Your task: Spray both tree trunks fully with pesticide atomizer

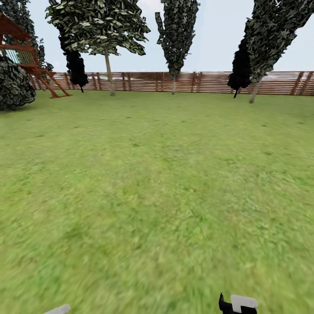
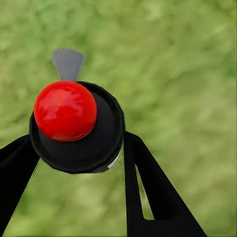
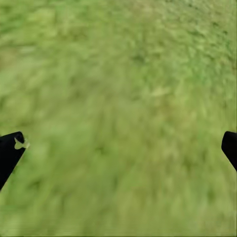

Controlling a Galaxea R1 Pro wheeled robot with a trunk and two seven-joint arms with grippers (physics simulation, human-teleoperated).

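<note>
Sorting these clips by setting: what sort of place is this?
A fenced back garden, most likely: a wide lawn, a slatted wooden fence lined with trees, and a wooden play frame.

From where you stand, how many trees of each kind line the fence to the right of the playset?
Pale-trunked green trees: 3
Near-black conifers: 2
Total: 5

the left pincer [image 2: 79, 163] has its two black fingers [image 2: 148, 192] closed against the sides of the atomizer [image 2: 76, 128]. the right pincer [image 3: 121, 150] points down, fingertips [image 3: 10, 150] spread wide, nothing between them.
</note>
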